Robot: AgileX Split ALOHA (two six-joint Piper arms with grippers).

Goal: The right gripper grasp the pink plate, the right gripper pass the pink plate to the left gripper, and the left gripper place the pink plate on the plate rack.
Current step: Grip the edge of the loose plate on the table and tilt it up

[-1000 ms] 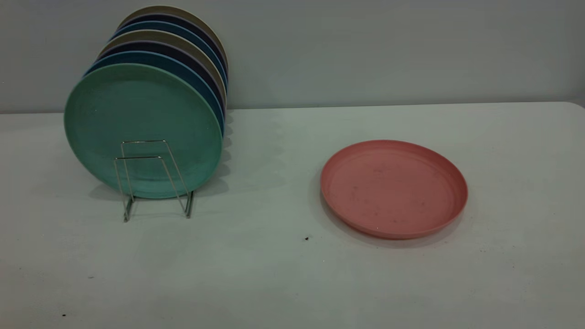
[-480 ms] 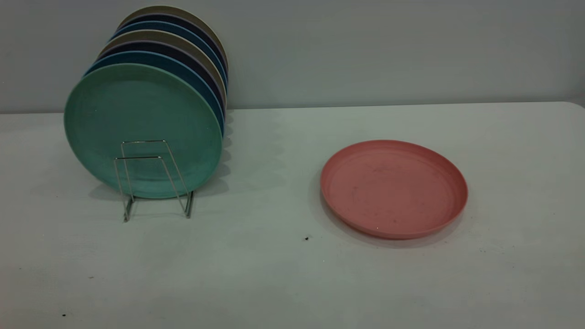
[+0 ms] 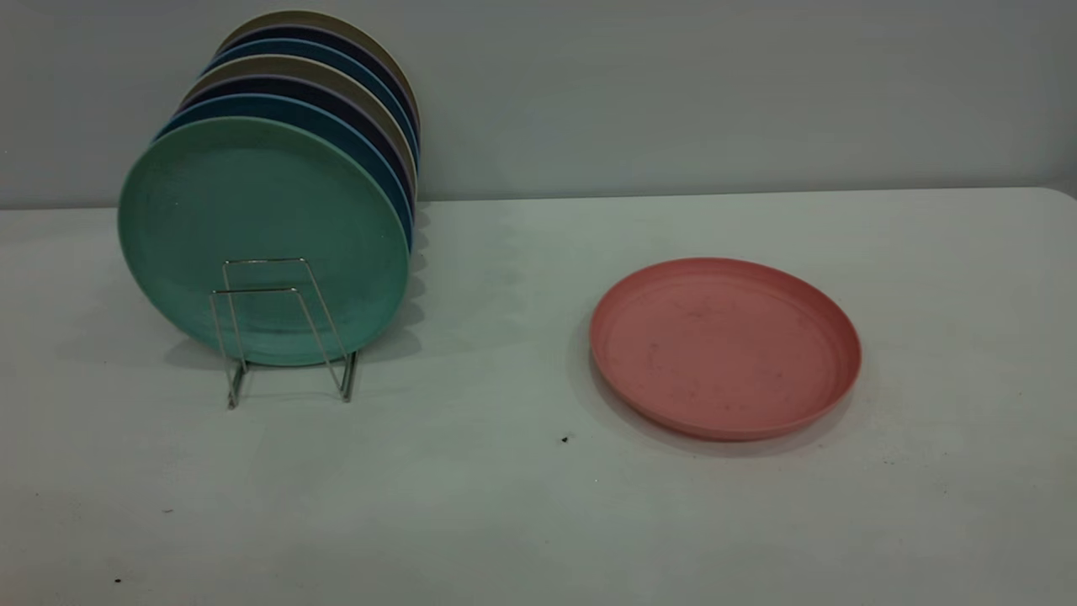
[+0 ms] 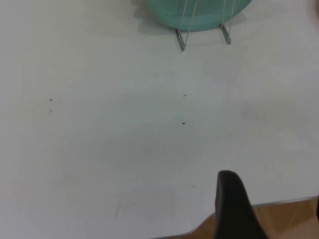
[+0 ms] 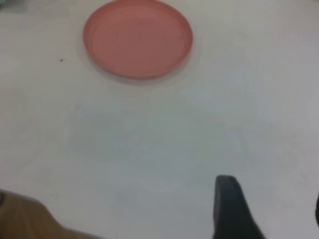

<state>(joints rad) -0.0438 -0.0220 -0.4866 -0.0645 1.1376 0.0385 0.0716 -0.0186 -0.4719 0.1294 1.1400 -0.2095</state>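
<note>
Across the last second nothing on the table (image 3: 522, 505) has shifted: the pink plate (image 3: 725, 347) lies flat in the same spot as before, right side up, well apart from the plate rack (image 3: 284, 330), and no arm has entered the exterior view. This indicates that the task is at its start; the first step, the grasp by the right gripper, is judged not yet begun. The plate rack stands at the left of the table, loaded with a row of upright plates, the green plate (image 3: 262, 240) foremost; two wire loops stand free in front of it, and that front slot appears to be the only open place for the pink plate. In the right wrist view one finger (image 5: 230, 209) of the right gripper (image 5: 271, 211) shows, with the edge of the second finger at the frame border; the wide gap between them means the jaws are spread, holding and touching nothing, with the pink plate (image 5: 138, 38) well ahead of them. In the left wrist view the left gripper (image 4: 271, 209) shows the same arrangement: one finger (image 4: 234, 206) in view, jaws spread, empty, poised over the near table edge with the foot of the plate rack (image 4: 203, 27) far ahead.
</note>
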